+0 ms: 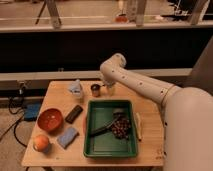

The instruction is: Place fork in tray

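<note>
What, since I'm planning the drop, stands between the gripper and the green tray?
Nothing visible does. The gripper is at the back of the table, beside a small dark cup, just behind the rear rim of the green tray.

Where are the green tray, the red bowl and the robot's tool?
green tray (110, 102): camera view, on its far rim.
red bowl (50, 120): camera view, middle of its inside.
tool (108, 90): camera view, its lower end, just beyond the tray's far rim.

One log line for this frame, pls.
tool: over table rear, beside small cup, behind tray | tray: dark utensil, likely the fork, and brown cluster inside
</note>
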Available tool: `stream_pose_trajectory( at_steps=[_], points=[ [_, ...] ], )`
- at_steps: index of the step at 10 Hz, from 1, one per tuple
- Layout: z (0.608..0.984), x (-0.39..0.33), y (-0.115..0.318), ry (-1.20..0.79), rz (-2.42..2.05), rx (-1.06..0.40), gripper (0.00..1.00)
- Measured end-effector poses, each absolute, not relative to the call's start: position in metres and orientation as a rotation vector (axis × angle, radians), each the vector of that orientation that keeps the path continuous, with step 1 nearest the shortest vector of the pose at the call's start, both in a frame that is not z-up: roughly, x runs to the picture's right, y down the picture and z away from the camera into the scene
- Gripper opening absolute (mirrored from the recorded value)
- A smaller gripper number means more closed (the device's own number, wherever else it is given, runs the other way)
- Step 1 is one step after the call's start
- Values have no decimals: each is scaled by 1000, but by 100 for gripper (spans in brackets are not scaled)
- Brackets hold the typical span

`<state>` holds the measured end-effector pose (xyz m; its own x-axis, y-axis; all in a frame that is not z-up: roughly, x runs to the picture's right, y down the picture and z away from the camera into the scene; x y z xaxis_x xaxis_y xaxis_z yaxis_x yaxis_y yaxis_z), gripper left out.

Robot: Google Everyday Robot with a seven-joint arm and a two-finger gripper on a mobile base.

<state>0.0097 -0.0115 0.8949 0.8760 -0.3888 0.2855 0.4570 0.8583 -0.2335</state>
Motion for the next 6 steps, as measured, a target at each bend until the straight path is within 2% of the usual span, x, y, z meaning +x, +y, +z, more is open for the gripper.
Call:
stream_pose_trajectory(
  at_steps=[6],
  points=[
    [919, -19, 2, -294, -507, -308, 80]
  ],
)
